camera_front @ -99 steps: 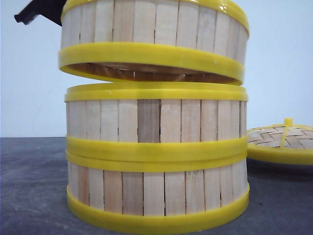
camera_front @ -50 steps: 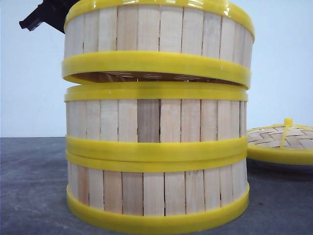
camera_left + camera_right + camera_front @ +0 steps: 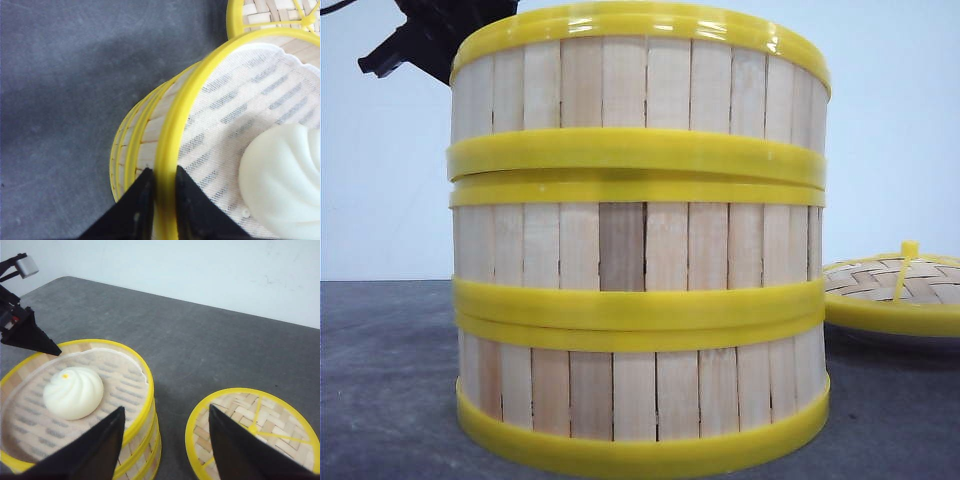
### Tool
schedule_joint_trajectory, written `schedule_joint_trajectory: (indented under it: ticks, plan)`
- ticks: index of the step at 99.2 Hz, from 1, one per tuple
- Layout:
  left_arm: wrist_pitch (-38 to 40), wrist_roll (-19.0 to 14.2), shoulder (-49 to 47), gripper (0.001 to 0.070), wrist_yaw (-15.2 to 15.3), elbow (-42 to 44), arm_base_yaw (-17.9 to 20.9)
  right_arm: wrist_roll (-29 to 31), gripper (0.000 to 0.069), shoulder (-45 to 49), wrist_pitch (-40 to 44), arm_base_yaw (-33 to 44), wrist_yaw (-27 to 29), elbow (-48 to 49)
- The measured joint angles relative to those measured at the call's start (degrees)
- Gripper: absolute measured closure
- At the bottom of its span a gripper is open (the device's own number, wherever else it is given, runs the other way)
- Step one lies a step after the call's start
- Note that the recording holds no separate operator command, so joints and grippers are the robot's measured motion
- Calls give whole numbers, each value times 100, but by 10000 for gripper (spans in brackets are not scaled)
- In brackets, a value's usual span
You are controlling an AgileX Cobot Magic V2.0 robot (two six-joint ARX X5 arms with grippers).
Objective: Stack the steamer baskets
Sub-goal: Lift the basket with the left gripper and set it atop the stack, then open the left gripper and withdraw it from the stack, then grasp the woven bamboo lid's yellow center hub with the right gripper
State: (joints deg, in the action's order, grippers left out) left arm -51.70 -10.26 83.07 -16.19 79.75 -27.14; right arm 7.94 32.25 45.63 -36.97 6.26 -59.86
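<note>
Probably lab: bare white wall [image 3: 210,270], grey tabletop [image 3: 200,350]

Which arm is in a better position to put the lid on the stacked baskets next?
Probably the right. The right gripper is open and free, with the lid close beside it. The left gripper is clamped on the top basket's rim.

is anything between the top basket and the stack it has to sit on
Nothing visible. The top steamer basket already sits rim to rim on the two baskets below, no gap showing from the front. The left gripper has its jaws clamped on the top rim.
</note>
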Motion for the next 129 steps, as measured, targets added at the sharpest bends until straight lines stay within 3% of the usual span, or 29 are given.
schedule_joint_trajectory:
  ticks: [14,30,37,69,78,91,101,114,129]
  plan:
    - [-13,20,52,663,0,0,2,0,370,0,2,0,0,0]
    - [85,17,55,503,-9,0,2,4,323,0,87,0,0,0]
    - [136,17,55,462,-9,0,2,11,293,0,120,0,0,0]
    - [887,20,-402,443,7,-9,2,160,277,79,234,2,315,0]
    - [1113,76,-879,443,313,-9,2,264,277,284,323,26,417,0]
    - [1233,278,-1596,443,1010,-9,2,326,277,691,321,164,433,0]
    - [1233,450,-2033,443,1325,-9,9,350,277,1036,319,389,433,0]
    - [1471,564,-2592,443,1377,-337,9,343,277,1502,289,859,356,0]
    - [1952,595,-3480,443,1384,-1460,-20,247,279,2094,116,1600,-96,0]
